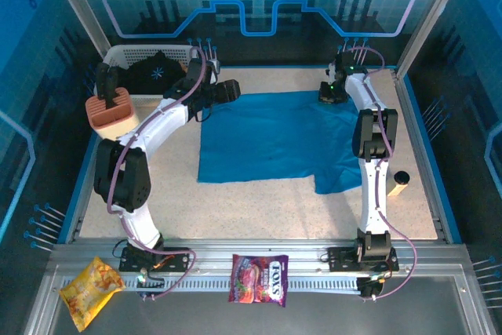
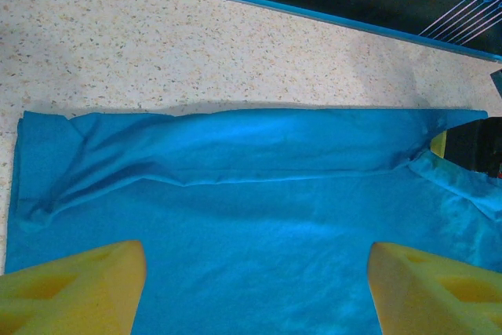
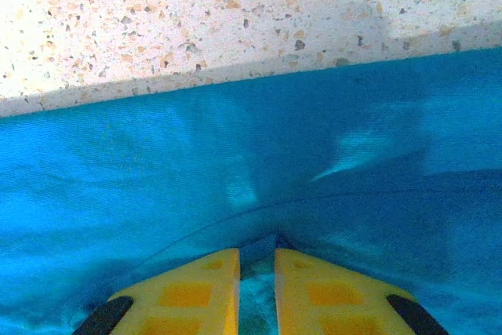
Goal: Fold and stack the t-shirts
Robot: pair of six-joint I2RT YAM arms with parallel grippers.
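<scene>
A teal-blue t-shirt (image 1: pixel 274 143) lies spread over the middle of the table, its far edge folded into a long ridge (image 2: pixel 259 143). My left gripper (image 2: pixel 255 288) hovers open over the shirt's far left part, its yellow fingers (image 2: pixel 74 288) wide apart with only cloth below them; from above the left gripper (image 1: pixel 231 90) sits at that corner. My right gripper (image 3: pixel 257 260) is closing on a pinch of the teal t-shirt (image 3: pixel 235 162) near its far right corner, where the right gripper (image 1: pixel 329 96) stands. The black t-shirt (image 1: pixel 157 72) with a pale starburst lies in the basket.
The white plastic basket (image 1: pixel 118 56) stands at the far left corner. An orange-brown block (image 1: pixel 110 111) sits beside it. A small pale cylinder (image 1: pixel 400 183) lies at the right edge. A yellow snack bag (image 1: pixel 90 288) and a purple sweets packet (image 1: pixel 259 278) lie on the near rail.
</scene>
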